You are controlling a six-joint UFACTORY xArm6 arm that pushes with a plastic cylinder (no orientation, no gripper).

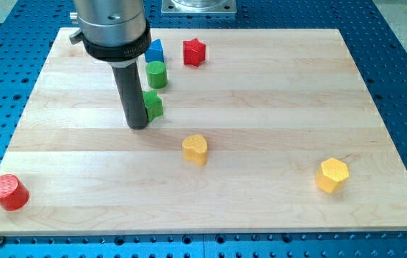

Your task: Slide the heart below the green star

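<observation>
The yellow heart [195,149] lies near the middle of the wooden board [261,86]. The green star [152,104] sits above and to the left of it, partly hidden by my rod. My tip [138,126] rests on the board just left of the green star, touching or nearly touching it. The heart is to the right of and below the tip.
A green cylinder [156,74] stands just above the star, with a blue block [155,51] behind it and a red star [194,52] to its right. A yellow hexagon [332,175] is at lower right. A red cylinder [8,192] is at the lower left corner.
</observation>
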